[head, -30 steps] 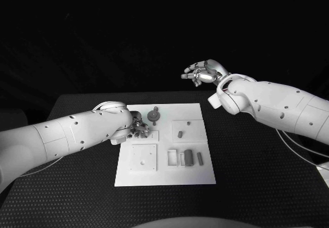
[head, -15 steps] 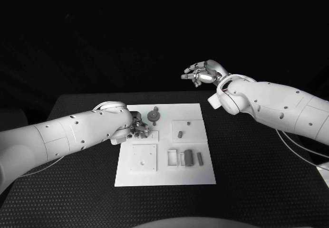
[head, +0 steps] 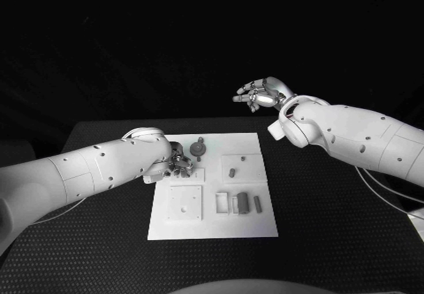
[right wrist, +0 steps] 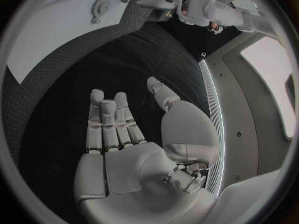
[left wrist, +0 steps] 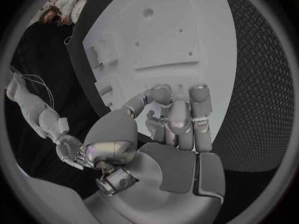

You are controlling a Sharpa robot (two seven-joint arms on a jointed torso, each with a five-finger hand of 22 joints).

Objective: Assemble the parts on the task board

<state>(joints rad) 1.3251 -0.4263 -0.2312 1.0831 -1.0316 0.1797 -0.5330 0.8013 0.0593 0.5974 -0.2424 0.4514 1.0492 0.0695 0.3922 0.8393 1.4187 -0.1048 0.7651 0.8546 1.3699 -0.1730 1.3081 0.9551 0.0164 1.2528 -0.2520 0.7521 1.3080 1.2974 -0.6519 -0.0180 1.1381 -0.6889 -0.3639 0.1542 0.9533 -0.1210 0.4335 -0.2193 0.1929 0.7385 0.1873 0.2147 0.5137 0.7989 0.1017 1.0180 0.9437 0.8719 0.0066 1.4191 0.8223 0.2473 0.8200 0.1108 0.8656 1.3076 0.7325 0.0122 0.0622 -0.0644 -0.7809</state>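
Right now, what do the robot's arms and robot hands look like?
Both arms are smooth white shells dotted with small dark screw holes. Each ends in a silver metallic robot hand, left and right, with jointed fingers and pale pads on the palm side. Thin pale cables trail below the right arm.

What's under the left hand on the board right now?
The left hand rests fingers-down on the task board, beside the gear-shaped part. In the left wrist view its fingers press toward the white surface; whether a part sits beneath them is hidden.
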